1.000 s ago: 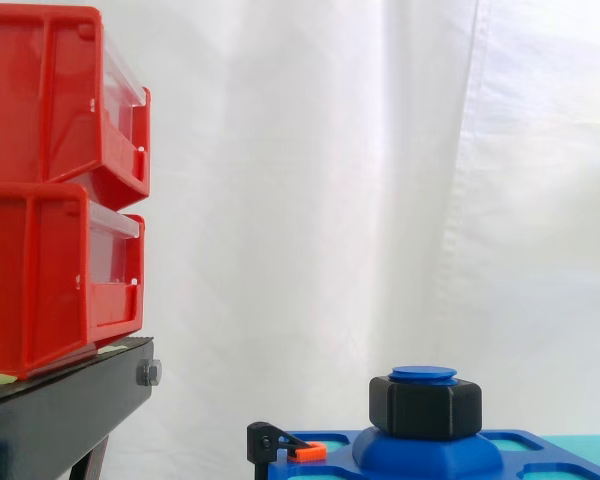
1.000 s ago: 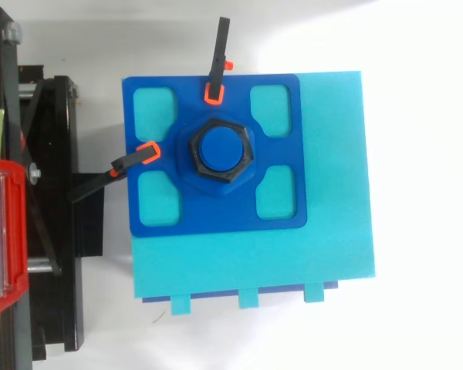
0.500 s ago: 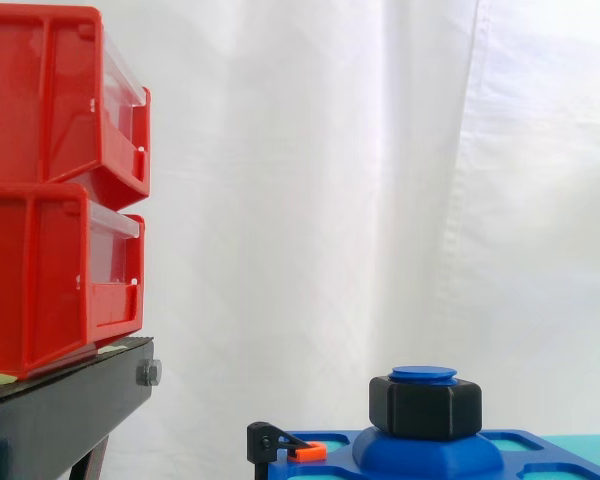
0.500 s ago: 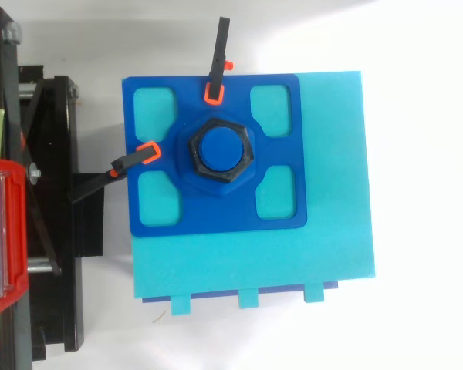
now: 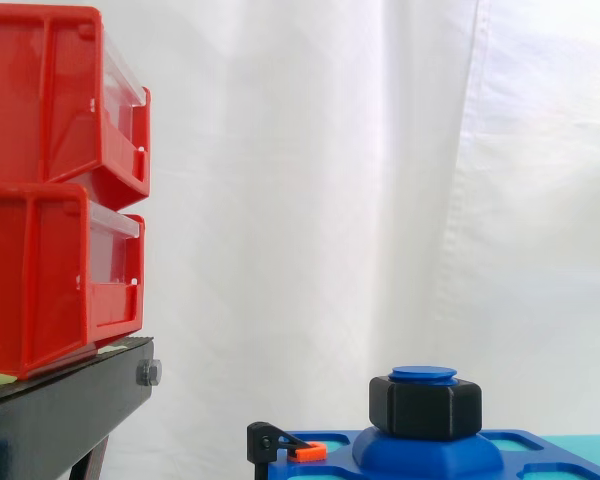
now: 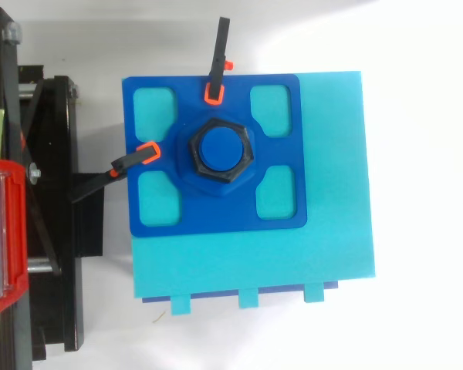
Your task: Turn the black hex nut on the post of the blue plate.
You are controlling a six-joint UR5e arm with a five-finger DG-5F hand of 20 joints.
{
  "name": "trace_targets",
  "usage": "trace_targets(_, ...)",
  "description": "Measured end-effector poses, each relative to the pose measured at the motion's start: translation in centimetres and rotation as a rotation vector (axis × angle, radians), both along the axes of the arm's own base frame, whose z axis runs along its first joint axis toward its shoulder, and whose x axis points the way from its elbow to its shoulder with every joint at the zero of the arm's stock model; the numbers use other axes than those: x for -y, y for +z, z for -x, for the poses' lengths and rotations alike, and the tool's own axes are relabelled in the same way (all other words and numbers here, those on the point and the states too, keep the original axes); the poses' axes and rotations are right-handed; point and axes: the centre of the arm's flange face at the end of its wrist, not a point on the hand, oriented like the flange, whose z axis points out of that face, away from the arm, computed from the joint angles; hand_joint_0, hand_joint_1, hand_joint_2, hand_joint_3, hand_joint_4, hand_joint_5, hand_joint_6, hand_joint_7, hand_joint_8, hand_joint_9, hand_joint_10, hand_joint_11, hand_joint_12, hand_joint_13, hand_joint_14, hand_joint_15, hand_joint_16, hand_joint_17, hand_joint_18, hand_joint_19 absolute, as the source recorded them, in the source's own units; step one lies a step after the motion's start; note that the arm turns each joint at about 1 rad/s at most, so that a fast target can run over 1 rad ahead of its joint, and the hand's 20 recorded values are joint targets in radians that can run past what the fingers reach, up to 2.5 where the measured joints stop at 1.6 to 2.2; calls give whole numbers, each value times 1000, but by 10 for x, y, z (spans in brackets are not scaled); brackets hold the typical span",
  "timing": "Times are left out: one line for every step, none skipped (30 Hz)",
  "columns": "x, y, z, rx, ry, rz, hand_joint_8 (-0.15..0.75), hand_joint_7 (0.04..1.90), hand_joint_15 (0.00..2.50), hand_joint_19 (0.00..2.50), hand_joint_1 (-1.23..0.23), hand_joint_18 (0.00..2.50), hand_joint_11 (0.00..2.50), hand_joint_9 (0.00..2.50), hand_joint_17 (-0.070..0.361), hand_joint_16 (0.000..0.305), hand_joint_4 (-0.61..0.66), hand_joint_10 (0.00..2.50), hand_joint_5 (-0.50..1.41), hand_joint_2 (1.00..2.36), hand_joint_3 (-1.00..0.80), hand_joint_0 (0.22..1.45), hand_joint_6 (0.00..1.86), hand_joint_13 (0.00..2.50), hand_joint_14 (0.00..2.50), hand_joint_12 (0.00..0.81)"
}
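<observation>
A black hex nut [image 6: 221, 156] [image 5: 425, 408] sits on the blue post [image 6: 220, 149] in the middle of the blue plate [image 6: 216, 220]. The post's round top [image 5: 423, 374] stands a little above the nut. The plate lies on a turquoise block [image 6: 324, 193] and has several rounded cut-outs around the post. Two black clamps with orange tips [image 6: 215, 73] [image 6: 127, 163] grip the plate at its far edge and its left edge.
Two stacked red bins [image 5: 50, 190] stand on a black stand [image 5: 60, 415] at the left, above the plate's level. A white curtain [image 5: 380, 180] hangs behind. The stand's frame [image 6: 50, 208] lies just left of the plate in the top view.
</observation>
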Motion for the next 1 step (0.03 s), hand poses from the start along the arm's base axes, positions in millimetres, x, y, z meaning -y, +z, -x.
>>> trace_targets(0, 0, 0, 0, 0, 0, 174, 611, 0, 26, -491, 0, 0, 0, 132, 59, 89, 0, -234, 1000, -500, 433, 501, 0, 0, 362)
